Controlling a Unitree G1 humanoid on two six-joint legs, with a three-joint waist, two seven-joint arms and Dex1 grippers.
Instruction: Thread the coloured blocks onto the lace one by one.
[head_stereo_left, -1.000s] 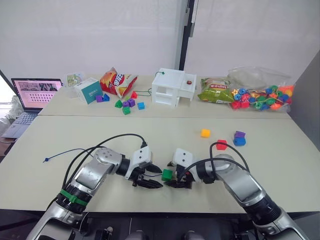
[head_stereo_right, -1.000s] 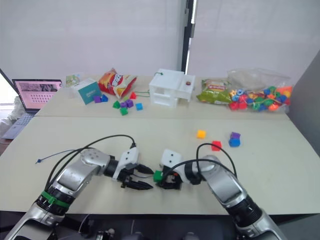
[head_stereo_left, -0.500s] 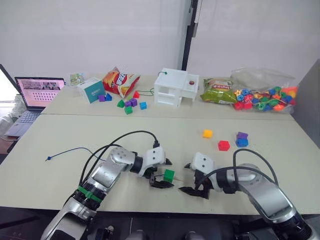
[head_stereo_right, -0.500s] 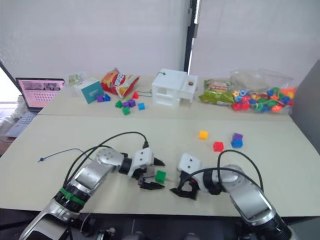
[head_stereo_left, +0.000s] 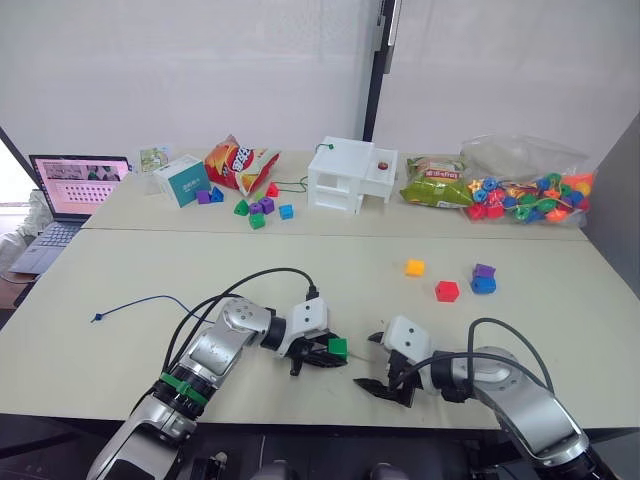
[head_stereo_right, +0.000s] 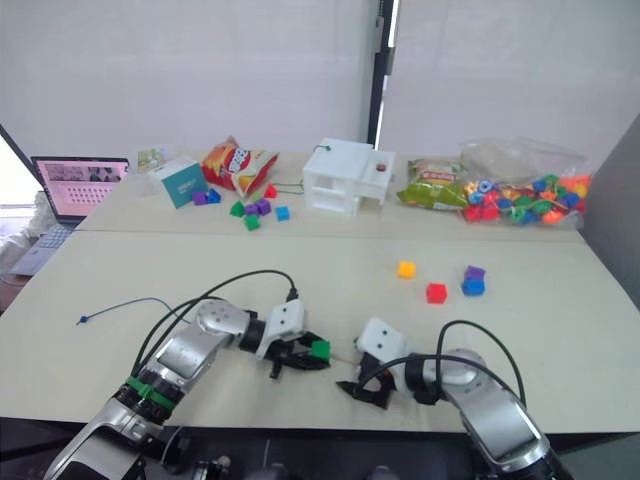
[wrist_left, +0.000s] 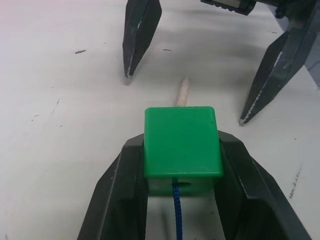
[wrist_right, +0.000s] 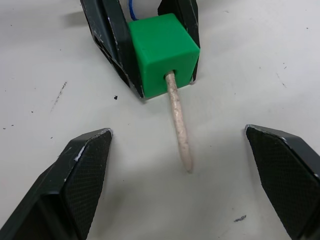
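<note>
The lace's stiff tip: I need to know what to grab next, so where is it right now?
The stiff tip pokes out of the green block held in the left gripper, up in the air between the open fingers of the right gripper.

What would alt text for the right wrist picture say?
A green block, clamped between the left gripper's black fingers, has the lace's stiff pale tip poking out through its hole. The right gripper is open around the tip, above the pale table.
</note>
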